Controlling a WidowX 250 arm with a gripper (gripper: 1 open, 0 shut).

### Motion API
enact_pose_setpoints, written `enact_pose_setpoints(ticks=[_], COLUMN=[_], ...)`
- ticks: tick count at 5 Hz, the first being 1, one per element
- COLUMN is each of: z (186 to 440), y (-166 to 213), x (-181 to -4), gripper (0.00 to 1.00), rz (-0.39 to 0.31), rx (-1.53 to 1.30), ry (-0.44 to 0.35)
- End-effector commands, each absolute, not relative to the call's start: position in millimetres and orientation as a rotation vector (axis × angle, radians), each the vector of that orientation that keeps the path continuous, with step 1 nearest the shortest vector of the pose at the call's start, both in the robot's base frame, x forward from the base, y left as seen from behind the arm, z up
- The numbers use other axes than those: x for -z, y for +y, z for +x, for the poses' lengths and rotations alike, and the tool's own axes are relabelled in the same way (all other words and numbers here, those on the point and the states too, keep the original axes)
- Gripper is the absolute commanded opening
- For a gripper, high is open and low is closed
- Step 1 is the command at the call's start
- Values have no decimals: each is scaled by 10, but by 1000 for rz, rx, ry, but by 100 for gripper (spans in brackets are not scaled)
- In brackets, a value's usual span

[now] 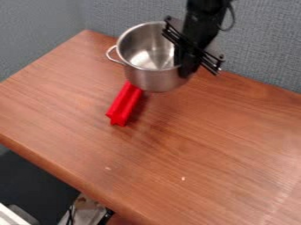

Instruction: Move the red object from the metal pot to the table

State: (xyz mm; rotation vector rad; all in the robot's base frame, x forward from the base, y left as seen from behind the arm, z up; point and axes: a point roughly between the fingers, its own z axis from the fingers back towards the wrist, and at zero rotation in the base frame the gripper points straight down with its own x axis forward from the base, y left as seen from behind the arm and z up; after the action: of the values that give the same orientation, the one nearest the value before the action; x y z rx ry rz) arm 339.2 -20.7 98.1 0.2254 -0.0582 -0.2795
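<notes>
**Pot gripped and upright, red bar on the worktop**

The black robot hand (192, 63) is clamped on the right rim of the small shiny round stainless steel pot (148, 55), which is held upright with its open mouth seen from above. The bright red, long, flat-sided plastic bar (125, 104) lies flat on the reddish-brown wooden worktop (177, 149), just below and left of the pot, outside it.

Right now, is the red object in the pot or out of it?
Out. The red object lies flat on the table, beside the metal pot, whose visible interior looks empty.
</notes>
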Motion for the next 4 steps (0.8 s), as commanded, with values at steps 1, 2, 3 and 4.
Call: enact_pose_setpoints(ticks=[1,2,3,4], z=[3491,3523,3574,3655], y=[-416,-616,-644,-649], x=[-1051,-916,-827,-724], gripper=[0,0,0,0], rz=[242,241,245,251], rx=[321,360,379,396], ry=[-115,-113,-115,-109])
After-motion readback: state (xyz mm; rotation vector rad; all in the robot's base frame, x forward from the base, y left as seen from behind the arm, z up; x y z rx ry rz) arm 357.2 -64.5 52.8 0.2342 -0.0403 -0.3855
